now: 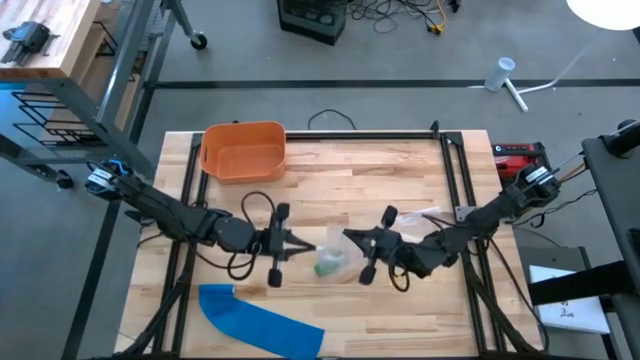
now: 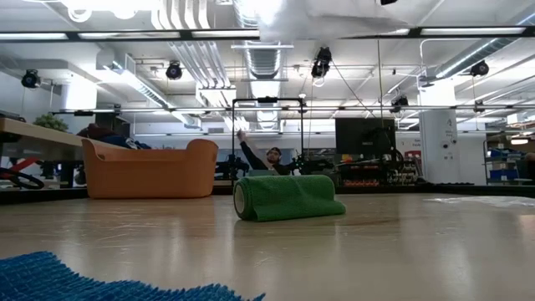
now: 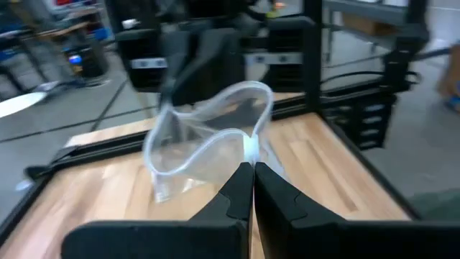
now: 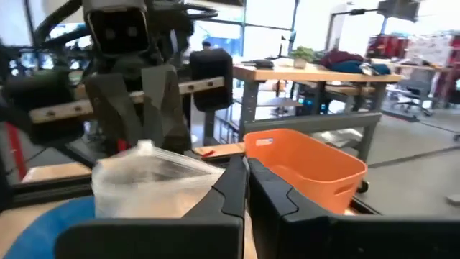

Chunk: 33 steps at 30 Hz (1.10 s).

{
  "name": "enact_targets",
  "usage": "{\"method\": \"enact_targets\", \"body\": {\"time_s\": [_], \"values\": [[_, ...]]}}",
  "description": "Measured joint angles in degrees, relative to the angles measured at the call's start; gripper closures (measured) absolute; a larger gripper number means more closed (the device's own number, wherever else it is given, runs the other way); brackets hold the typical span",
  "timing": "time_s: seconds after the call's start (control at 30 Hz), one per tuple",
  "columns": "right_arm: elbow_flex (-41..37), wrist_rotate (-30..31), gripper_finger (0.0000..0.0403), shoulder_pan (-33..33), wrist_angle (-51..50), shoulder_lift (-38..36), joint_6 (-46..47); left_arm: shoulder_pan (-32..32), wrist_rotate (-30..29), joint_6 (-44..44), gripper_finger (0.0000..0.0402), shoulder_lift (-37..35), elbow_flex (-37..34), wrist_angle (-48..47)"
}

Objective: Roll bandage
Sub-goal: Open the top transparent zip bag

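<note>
- While both grippers pinch a clear plastic bag [image 3: 208,137] aloft between them, probably emptied, the left gripper [image 1: 298,245] clamps one edge.
- The right gripper [image 1: 350,237] clamps the opposite edge.
- The green bandage roll [image 2: 287,197] lies on the table [image 1: 400,200] beneath, rolled up.

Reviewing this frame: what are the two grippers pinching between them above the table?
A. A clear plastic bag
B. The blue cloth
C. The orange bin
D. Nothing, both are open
A. The left gripper and the right gripper are each shut on an edge of the clear plastic bag, held between them over the green bandage roll.
</note>
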Motion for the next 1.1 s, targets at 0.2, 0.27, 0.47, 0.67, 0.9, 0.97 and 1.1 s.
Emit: {"method": "enact_targets", "body": {"time_s": [0.2, 0.27, 0.47, 0.67, 0.9, 0.97, 1.1], "values": [[0.0, -3.3, 0.0403, -0.1, 0.2, 0.0, -0.6, 0.1, -4.6, -1.5, 0.0401, 0.0, 0.0, 0.0], [0.0, -8.4, 0.0403, -0.2, 0.2, 0.0, -0.8, 0.1, -9.1, -2.6, 0.0401, 0.0, 0.0, -0.3], [0.0, -11.9, 0.0403, -0.4, 0.2, 0.0, -0.8, 0.4, -12.0, -4.7, 0.0401, 0.0, 0.0, -0.5], [0.0, -9.1, 0.0403, -0.7, 0.2, 0.0, -0.8, 0.5, -10.5, -5.8, 0.0401, 0.0, 0.0, -0.3], [0.0, -9.8, 0.0403, -0.7, 0.2, 0.0, -0.9, 1.1, -10.6, -9.3, 0.0401, 0.0, 0.0, -0.3], [0.0, -12.5, 0.0403, -0.7, 0.2, 0.0, -1.8, 1.3, -10.8, -11.9, 0.0401, 0.0, 0.0, -0.4], [0.0, -18.7, 0.0403, -0.6, 0.2, 0.0, -3.2, 1.7, -10.9, -15.4, 0.0401, -0.1, 0.0, -0.5]]}}
